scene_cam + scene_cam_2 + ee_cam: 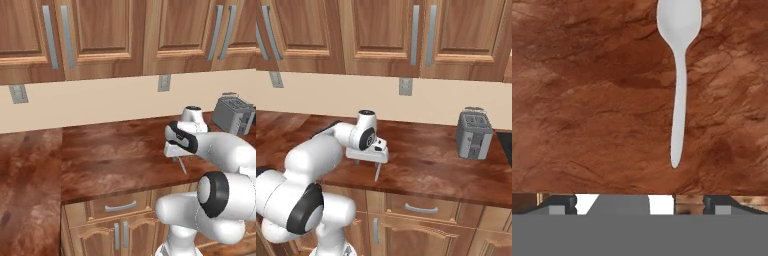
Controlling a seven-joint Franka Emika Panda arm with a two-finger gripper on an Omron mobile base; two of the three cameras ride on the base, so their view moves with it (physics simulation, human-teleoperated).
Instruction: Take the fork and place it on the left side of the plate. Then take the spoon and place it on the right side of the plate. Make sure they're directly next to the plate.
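Spoon (pixel 679 75), pale silver-grey with a round bowl and thin straight handle, lies flat on the brown countertop (pixel 587 100). Above it the gripper (pixel 367 161) hangs with jaws spread wide, holding and touching nothing.

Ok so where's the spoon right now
The spoon lies flat on the wooden counter near its front edge, just under the open gripper, left of the toaster.

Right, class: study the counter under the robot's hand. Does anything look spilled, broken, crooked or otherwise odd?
Nothing stands out. The spoon lies flat and whole on the wooden counter, with no spill or damage near it. The toaster stands upright further along. The open claw hangs above the spoon without touching it.
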